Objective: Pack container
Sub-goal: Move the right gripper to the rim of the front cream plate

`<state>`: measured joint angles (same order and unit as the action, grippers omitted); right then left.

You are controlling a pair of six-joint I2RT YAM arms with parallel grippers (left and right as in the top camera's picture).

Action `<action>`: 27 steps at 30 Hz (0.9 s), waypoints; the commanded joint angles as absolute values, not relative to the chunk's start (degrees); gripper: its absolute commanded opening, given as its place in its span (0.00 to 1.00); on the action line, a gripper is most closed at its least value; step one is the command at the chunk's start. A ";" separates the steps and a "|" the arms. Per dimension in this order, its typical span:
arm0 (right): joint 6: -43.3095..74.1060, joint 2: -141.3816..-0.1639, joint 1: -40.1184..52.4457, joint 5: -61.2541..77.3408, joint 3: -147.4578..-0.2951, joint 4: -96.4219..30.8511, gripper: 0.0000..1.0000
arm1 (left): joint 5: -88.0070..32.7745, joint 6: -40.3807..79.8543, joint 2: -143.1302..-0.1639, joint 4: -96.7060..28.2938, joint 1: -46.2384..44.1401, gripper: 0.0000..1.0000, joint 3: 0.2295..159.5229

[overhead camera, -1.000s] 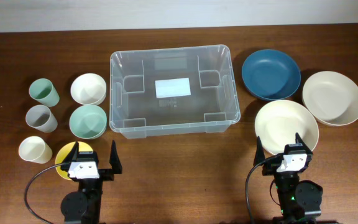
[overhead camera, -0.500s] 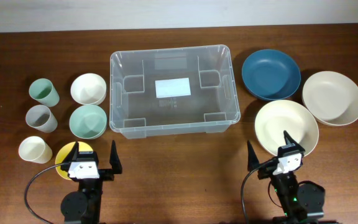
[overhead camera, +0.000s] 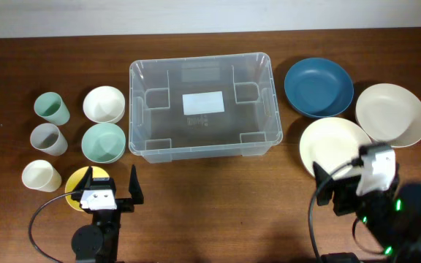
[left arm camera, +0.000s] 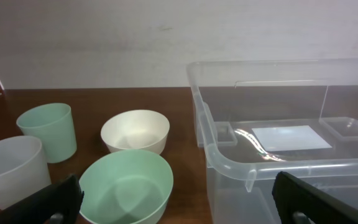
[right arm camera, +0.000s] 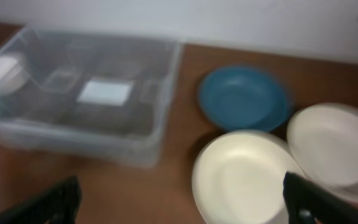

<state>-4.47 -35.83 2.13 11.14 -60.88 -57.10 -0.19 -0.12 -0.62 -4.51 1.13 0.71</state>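
Clear plastic, the container [overhead camera: 167, 120] sits open side up at the middle of the far half of the table [overhead camera: 218, 197]. Its long axis runs left to right, with a white label [overhead camera: 203, 102] on the base. Three cups [overhead camera: 48, 138] and two bowls [overhead camera: 103, 141] stand to its left, and a blue plate [overhead camera: 318, 86] and two cream plates [overhead camera: 390, 113] to its right. The left gripper [overhead camera: 111, 179] waits near the front edge with its jaws spread wide, holding nothing. The right gripper [overhead camera: 349, 186], blurred, is over the near rim of the closer cream plate, jaws likewise apart and empty. A second ago it pointed straight ahead just in front of that plate; since then it has swung to the right. The left arm, the container and the dishes have not shifted.

From the left wrist, the container fills the right half, its rolled rim and near left corner closest. The green bowl lies just left of it. Both dark fingertips [left arm camera: 55, 202] stand at the bottom corners, far apart.

From the right wrist, everything is smeared. The container lies upper left with the plates to its right, and the fingertips [right arm camera: 316, 199] are spread to the bottom corners.
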 commanded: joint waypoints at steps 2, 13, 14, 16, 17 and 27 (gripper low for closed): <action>-4.05 -47.00 2.55 23.11 -72.95 -64.82 0.99 | -0.16 0.25 -0.36 -4.78 0.89 1.00 0.54; 32.25 -59.24 -13.45 -10.57 -77.97 -75.61 0.99 | -0.16 0.25 -0.36 -4.75 0.89 0.99 0.54; 32.25 -59.68 -16.36 -10.55 -77.84 -75.68 0.99 | -0.16 0.25 -0.36 -4.78 0.89 1.00 0.54; 32.25 -60.84 -21.41 -9.98 -77.45 -76.09 0.99 | -0.16 0.25 -0.36 -4.78 0.89 0.99 0.54; 32.18 -61.56 -23.77 -8.03 -76.95 -76.18 0.99 | -0.16 0.25 -0.36 -4.75 0.89 1.00 0.54; 31.77 -68.95 -30.15 0.16 -59.92 -66.83 0.99 | -0.16 0.25 -0.36 -4.75 0.89 1.00 0.54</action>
<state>30.92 -67.42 -29.67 -3.44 -64.77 -69.71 -0.16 -0.14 -0.62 -4.51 1.13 0.71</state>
